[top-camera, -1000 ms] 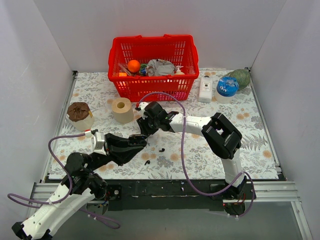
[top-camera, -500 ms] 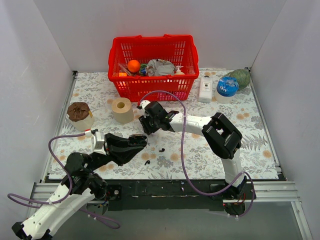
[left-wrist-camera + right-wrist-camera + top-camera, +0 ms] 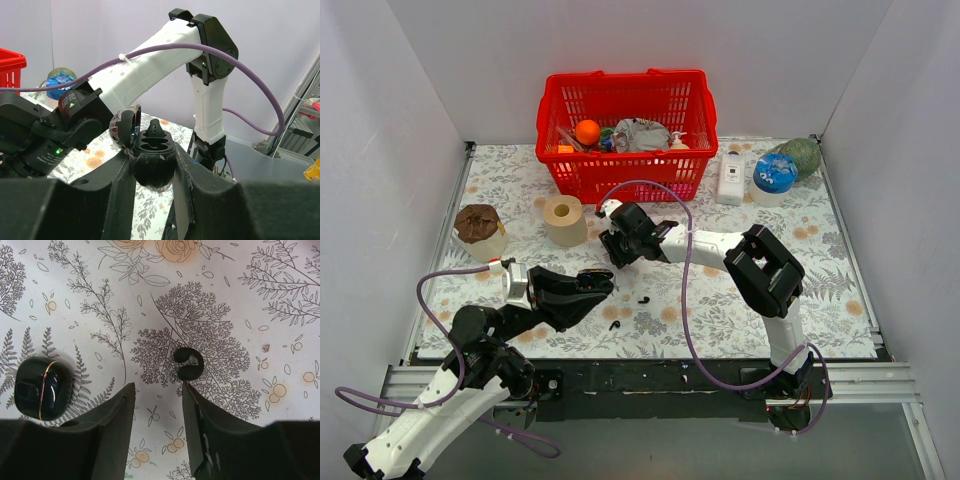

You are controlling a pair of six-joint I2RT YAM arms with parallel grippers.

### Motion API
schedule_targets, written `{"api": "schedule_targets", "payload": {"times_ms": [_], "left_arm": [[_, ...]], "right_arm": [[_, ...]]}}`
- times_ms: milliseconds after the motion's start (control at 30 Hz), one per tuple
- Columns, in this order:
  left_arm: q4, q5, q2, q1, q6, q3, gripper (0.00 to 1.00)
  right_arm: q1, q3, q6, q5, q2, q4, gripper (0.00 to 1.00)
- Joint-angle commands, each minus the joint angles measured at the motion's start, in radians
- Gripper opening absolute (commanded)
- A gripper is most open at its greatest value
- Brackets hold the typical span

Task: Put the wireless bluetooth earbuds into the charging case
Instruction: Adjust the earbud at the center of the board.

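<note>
- A robot lab test cell — plain white panels (image 3: pixel 410 110) close in the workspace on the left, far and right sides.
- A floral cloth (image 3: pixel 840 260) serves as the work surface, with a metal rail (image 3: pixel 650 378) along its near edge.
- A red basket (image 3: pixel 620 170) of household props sits at the far side.

You are not getting any text, brand, number or sign that can be read in these views. The white box (image 3: pixel 731 177) near the far right corner of the table (image 3: pixel 840 260) is showing small dark marks, too small to make out. The blue-topped tub (image 3: pixel 775 173) just beside it is showing a printed pattern with no legible letters. The packets in the red basket (image 3: pixel 620 175) at the far edge are too small to read.
</note>
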State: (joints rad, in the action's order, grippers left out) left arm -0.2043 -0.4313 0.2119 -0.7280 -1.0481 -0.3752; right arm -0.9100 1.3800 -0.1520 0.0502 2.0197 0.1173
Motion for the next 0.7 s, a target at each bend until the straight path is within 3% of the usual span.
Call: {"api": "schedule_targets", "payload": {"times_ms": [0,667], "left_arm": [[-0.021,-0.007,0.007,0.001,-0.003,-0.005,0.00],[-0.030,-0.012,0.012,0.001,-0.006,0.002,0.00]], "right_arm": [[0.002,0.024,0.014,0.016,-0.015,-0.015,0.51],[0.102,0.086,0.029,0.002,0.002,0.010,0.52]]}}
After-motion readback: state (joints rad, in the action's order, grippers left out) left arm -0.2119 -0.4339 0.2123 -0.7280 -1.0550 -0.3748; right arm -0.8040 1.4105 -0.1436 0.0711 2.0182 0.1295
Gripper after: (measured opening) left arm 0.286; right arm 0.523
